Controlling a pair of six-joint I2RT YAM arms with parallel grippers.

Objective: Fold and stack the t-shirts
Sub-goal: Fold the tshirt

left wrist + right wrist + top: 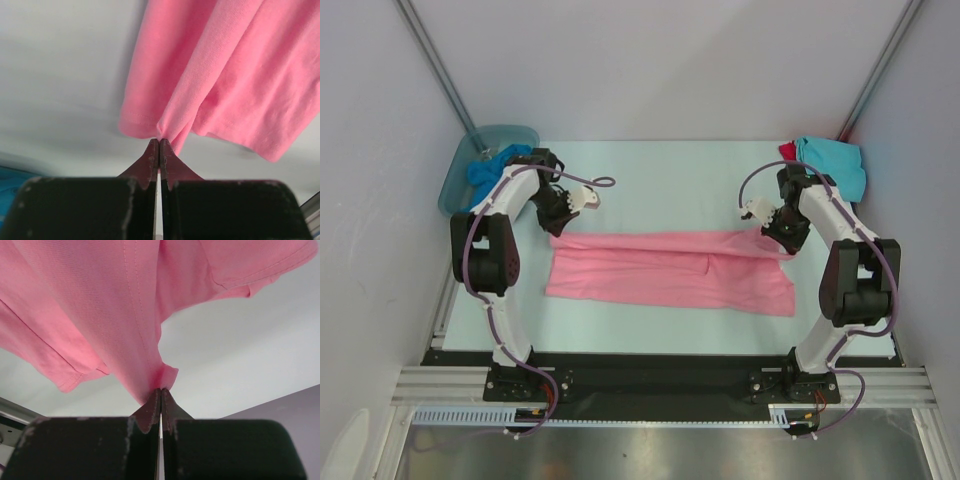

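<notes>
From above, the light pink t-shirt lies as a long band across the middle of the desk, and a ridge along it suggests it is already doubled lengthwise. The left jaws sit at its far left corner and the right jaws at its far right corner. Holding both ends of one edge probably keeps that edge straight, so it can be carried over as a line rather than a sag. The turquoise t-shirt lies folded in the far right corner with a red t-shirt showing at its edge. A brighter blue t-shirt sits in the plastic tub at far left. All three are well apart from the pink one, which I take as leaving room for folding.

In the left wrist view, the jaws are pressed together on a small pinch of pink cloth at a hemmed corner. The fabric fans away from the tips in soft folds above the pale desk.

In the right wrist view, these jaws are likewise clamped on a pinch of pink fabric beside a stitched seam, with a hemmed flap hanging to the left. The grip is right at the tips, so a sharp pull might slip it free.
</notes>
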